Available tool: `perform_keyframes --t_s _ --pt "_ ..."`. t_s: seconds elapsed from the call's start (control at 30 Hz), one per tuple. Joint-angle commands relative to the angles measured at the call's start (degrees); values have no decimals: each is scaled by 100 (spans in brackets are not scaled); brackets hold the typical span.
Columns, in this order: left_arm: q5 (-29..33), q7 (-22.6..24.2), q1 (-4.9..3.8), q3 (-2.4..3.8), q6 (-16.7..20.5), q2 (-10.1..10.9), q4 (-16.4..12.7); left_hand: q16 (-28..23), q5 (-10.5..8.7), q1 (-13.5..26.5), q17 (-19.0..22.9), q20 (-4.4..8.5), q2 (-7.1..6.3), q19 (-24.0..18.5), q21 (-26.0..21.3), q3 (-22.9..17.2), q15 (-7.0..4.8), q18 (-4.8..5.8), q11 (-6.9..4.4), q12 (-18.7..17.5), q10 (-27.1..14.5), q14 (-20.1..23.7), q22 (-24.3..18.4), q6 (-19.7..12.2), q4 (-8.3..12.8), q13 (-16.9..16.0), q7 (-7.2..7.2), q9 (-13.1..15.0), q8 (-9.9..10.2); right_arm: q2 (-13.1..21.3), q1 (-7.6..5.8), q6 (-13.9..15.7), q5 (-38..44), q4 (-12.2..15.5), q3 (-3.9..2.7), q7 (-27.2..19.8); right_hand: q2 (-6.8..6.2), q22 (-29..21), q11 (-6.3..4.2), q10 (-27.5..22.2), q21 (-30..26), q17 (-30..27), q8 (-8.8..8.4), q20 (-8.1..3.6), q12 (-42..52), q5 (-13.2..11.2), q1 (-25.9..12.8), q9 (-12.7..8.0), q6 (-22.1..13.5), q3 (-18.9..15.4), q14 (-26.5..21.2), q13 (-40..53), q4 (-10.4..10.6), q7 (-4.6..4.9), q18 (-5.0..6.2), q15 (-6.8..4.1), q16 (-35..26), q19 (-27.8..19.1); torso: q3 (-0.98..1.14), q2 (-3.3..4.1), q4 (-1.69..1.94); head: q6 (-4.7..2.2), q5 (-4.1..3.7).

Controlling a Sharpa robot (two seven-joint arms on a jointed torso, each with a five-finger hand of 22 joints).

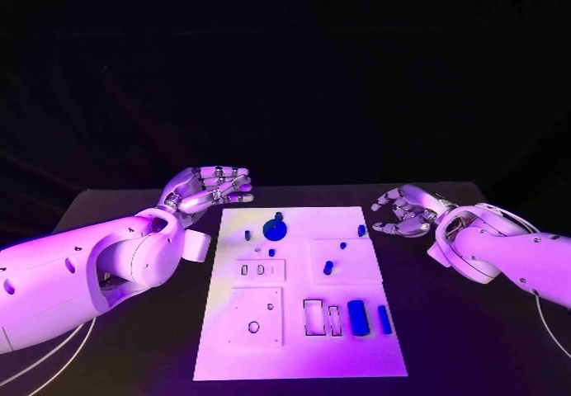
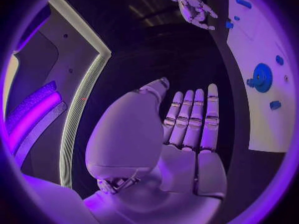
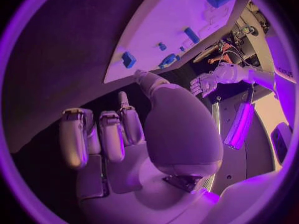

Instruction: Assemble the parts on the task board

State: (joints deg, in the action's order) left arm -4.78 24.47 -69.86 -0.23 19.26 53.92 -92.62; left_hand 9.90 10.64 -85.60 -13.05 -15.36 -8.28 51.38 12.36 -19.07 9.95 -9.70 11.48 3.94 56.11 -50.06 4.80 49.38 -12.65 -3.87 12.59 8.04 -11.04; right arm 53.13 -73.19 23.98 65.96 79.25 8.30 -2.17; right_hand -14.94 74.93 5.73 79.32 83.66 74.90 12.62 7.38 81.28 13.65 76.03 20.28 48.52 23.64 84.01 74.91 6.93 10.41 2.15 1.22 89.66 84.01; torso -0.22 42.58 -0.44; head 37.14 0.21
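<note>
The white task board lies in the middle of the black table. A blue gear sits near its far edge, with small blue pegs scattered around the middle. Two blue bars lie by the slots at the near right. My left hand hovers off the board's far left corner, fingers stretched out and holding nothing. My right hand hangs beside the far right corner, fingers loosely bent and empty. The gear and the board also show from the wrists.
Bare black table surrounds the board on both sides. Recessed white panels with slots and holes take up the board's near left. A cable trails along my left arm at the table's near left.
</note>
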Motion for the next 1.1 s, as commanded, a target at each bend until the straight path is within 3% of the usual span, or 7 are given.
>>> perform_keyframes --t_s 0.03,0.2,0.4,0.83,1.1 --pt "-2 63 -4 4 -113 -21 -1 -25 -16 28 -7 -13 -8 -38 -15 -23 -12 -67 16 -28 -3 37 -6 -49 9 7 179 7 25 -58 50 -90 24 -62 -1 -185 5 934 -9 -29 -28 1510 -25 -3 -23 23 73 -7 -61 -18 599 440 -22 2 -31 23 34 162 -11 4 27 24 -2" --pt "-2 61 -3 4 -115 -27 10 -27 -16 22 -10 -13 -14 -41 -16 -26 -13 -68 15 -25 -2 37 -7 -47 19 6 176 8 24 -166 128 -114 30 -152 -1 -195 33 946 -8 -10 -16 1510 -22 0 -9 30 113 -6 -54 -15 599 457 -42 3 -34 25 34 170 9 13 38 52 22" --pt "-2 60 -3 4 -110 -16 17 -28 -16 19 -12 -14 -15 -43 -17 -28 -13 -68 14 -24 -1 38 -8 -46 23 6 175 9 23 -232 193 -132 33 -200 -1 -195 58 956 -9 17 -6 1510 -10 1 12 38 134 -2 -32 -5 599 480 -51 2 -37 25 34 178 16 19 28 69 34" --pt "-2 59 -3 4 -106 -6 17 -31 -16 15 -16 -15 -17 -46 -18 -33 -13 -68 13 -23 -1 39 -9 -46 30 5 175 10 23 -375 280 -148 64 -334 -1 -136 160 1007 -26 178 47 1510 49 -6 140 85 225 10 102 138 599 625 -119 -15 -51 13 34 216 8 15 39 96 8" --pt "-2 56 -3 4 -103 0 18 -31 -16 15 -16 -15 -17 -46 -18 -33 -13 -68 13 -23 -1 39 -9 -46 30 5 175 10 23 -458 322 -185 67 -413 -1 -125 227 1025 -58 245 63 1510 102 -25 192 79 223 18 238 271 599 684 -144 -53 -55 -12 34 229 14 15 34 110 20"
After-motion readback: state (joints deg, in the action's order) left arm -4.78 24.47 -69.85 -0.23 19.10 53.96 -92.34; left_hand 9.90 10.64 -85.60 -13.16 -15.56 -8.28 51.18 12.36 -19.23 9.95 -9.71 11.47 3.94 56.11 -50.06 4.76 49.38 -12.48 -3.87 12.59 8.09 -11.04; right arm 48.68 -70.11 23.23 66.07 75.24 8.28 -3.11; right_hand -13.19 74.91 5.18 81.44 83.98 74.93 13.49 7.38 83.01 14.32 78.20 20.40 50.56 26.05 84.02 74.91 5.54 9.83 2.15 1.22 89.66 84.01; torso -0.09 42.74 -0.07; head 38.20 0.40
